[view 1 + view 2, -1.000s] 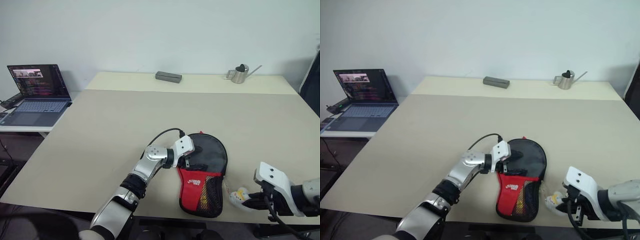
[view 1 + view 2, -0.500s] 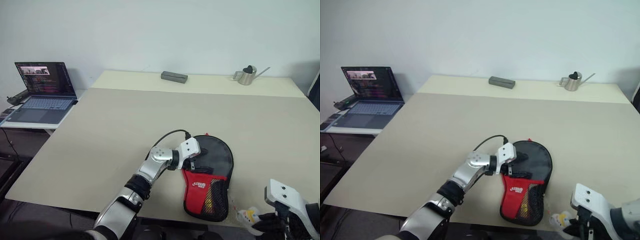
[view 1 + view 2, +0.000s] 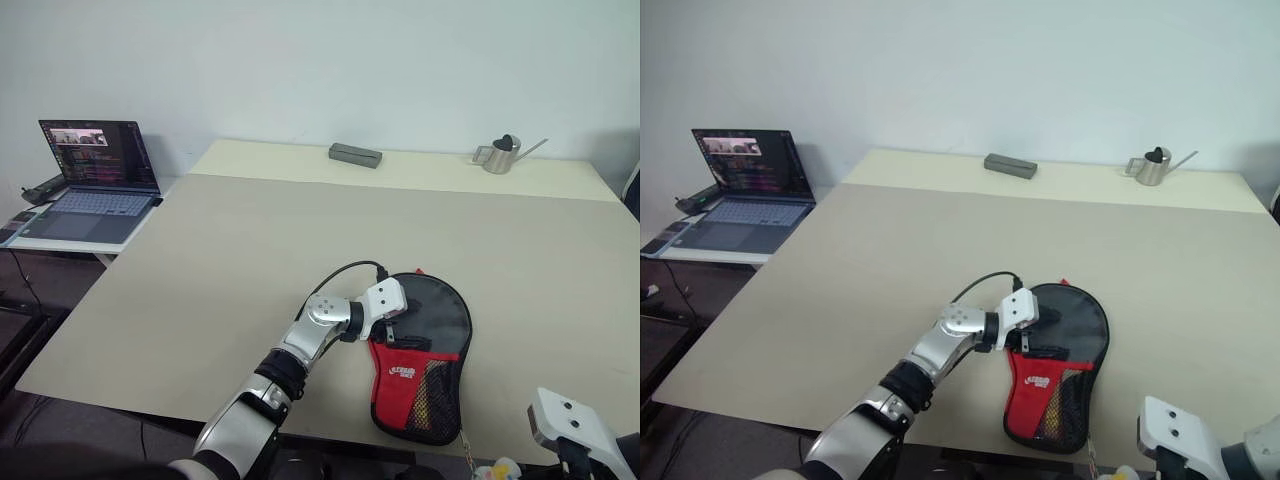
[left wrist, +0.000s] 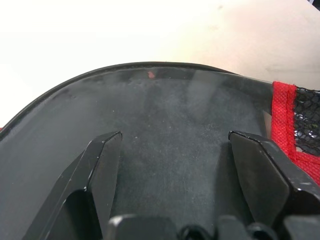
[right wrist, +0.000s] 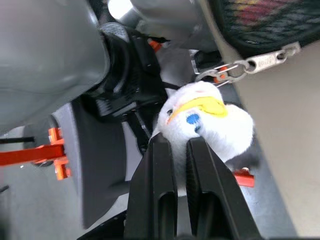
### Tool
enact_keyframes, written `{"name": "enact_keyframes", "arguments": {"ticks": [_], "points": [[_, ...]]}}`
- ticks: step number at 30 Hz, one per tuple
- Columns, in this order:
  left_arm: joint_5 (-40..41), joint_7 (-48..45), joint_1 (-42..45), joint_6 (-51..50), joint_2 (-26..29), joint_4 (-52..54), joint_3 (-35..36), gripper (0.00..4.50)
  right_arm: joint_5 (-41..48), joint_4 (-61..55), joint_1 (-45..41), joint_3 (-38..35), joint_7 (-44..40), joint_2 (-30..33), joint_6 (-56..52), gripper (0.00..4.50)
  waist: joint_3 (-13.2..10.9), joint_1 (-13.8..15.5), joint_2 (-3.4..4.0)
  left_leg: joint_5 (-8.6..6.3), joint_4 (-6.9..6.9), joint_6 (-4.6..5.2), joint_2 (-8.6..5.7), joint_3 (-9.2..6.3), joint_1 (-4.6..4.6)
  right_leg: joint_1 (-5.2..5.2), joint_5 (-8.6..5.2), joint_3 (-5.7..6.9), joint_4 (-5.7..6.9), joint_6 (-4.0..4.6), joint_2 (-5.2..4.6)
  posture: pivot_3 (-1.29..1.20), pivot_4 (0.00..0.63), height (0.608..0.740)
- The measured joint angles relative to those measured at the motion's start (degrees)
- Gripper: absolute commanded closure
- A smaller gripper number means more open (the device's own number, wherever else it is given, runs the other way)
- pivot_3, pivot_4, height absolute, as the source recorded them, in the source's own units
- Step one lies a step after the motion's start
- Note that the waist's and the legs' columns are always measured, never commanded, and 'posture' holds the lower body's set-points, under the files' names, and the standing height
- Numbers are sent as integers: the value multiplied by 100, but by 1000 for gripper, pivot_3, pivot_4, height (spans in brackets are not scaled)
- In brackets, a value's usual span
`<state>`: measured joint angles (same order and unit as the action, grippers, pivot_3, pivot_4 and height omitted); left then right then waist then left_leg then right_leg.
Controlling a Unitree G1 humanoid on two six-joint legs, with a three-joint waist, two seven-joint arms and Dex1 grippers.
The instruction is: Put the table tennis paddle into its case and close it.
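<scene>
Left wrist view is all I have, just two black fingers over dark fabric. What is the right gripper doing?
Observer: The right gripper is shut on the white-and-yellow charm, past the table's near edge.
Operator: Is that charm tied to the case?
Observer: Yes, a clip joins it to the zipper pull at the case's narrow end.
Operator: Where does the case lie on the table?
Observer: Near the front edge of the table, round end away from the robot, with the left gripper open on its round part.
Operator: Anything else on the table?
Observer: A small metal watering can and a flat grey box stand at the far edge.
</scene>
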<state>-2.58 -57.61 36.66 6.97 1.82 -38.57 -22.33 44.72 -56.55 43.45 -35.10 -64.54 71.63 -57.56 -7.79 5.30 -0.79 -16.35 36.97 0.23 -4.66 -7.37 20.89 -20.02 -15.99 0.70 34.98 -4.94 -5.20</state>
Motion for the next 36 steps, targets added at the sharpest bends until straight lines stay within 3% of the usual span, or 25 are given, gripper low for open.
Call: {"name": "enact_keyframes", "arguments": {"ticks": [4, 13, 20, 30, 36], "points": [[-27, 28, 4, 6, -31, -10, -3, 787, 158, 2, 550, -146, 42, 233, 510, 4499, 1, 42, -2, -1, -1, 0, 0, 0, 0, 0, -1, 0, 0, -2, -1, 0, 150, 740], [-33, 75, 24, 43, -47, -42, -44, 787, 720, 5, 940, 96, 576, 981, 1354, 4499, 3, 85, -5, -1, -1, -1, 2, -1, 0, -1, -3, 1, -1, 1, -3, 0, 150, 740], [-38, 87, 49, 90, -48, -99, -44, 787, 1289, 4, 878, 493, 1126, 1580, 1833, 4499, 4, 87, -7, -1, -1, -1, 6, -3, 1, -1, -5, 1, -2, 5, -21, 0, 150, 740], [-38, 96, 73, 94, -50, -138, -44, 787, 1548, -10, 447, 820, 1774, 1681, 2177, 4499, 4, 88, -7, -1, 0, -1, 8, -4, 2, -1, -6, -3, -2, 7, -24, 0, 150, 740], [-39, 122, 80, 94, -52, -155, -46, 787, 2002, -107, -267, 686, 1874, 1122, 1469, 2748, 5, 88, -14, -1, 1, -1, 9, -4, 2, -1, -5, -2, -2, 7, -23, 0, 150, 740]]}}
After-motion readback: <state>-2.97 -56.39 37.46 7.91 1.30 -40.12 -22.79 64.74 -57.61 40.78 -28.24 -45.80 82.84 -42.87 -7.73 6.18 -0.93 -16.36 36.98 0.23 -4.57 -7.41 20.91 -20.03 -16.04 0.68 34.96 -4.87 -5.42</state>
